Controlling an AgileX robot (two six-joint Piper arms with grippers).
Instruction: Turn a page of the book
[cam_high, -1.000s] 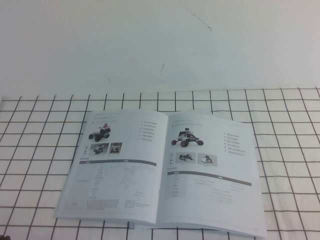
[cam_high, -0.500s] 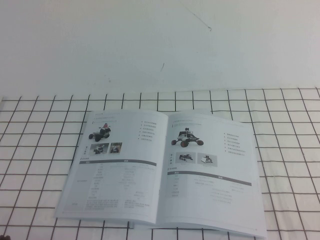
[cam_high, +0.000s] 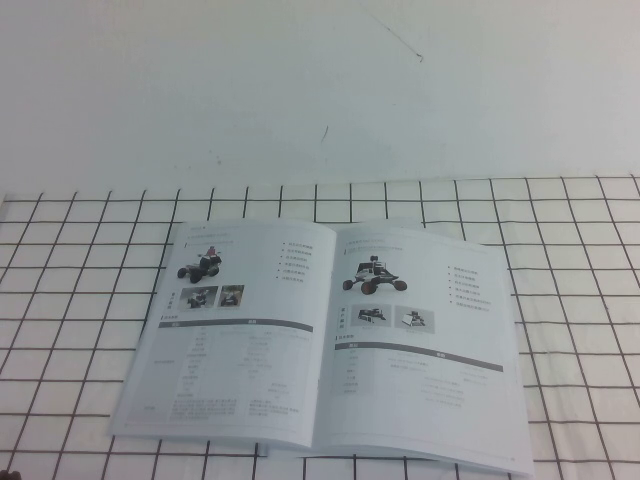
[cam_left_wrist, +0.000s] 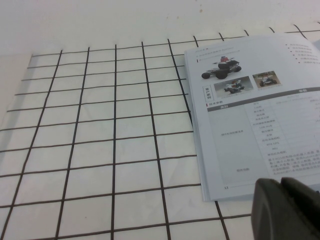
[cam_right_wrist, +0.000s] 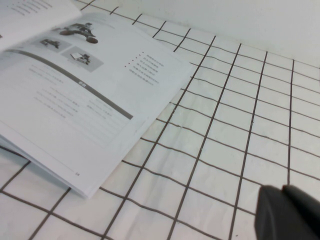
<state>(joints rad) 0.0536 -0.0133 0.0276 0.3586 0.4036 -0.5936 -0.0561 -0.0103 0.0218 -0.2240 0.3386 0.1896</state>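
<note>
The book (cam_high: 240, 340) lies open and flat on the gridded cloth, near the front middle. Its right-hand page (cam_high: 420, 350) shows a black four-wheeled robot photo, two small photos, a grey bar and a table. Neither gripper shows in the high view. In the left wrist view, my left gripper (cam_left_wrist: 281, 186) hangs shut and empty just off the near left corner of the book (cam_left_wrist: 250, 115). In the right wrist view, my right gripper (cam_right_wrist: 283, 191) is shut and empty over the cloth, well to the right of the book (cam_right_wrist: 75, 100).
A white cloth with a black grid (cam_high: 580, 260) covers the table's near half. Bare white surface (cam_high: 320, 90) lies beyond it. The cloth's left edge shows in the left wrist view (cam_left_wrist: 20, 90).
</note>
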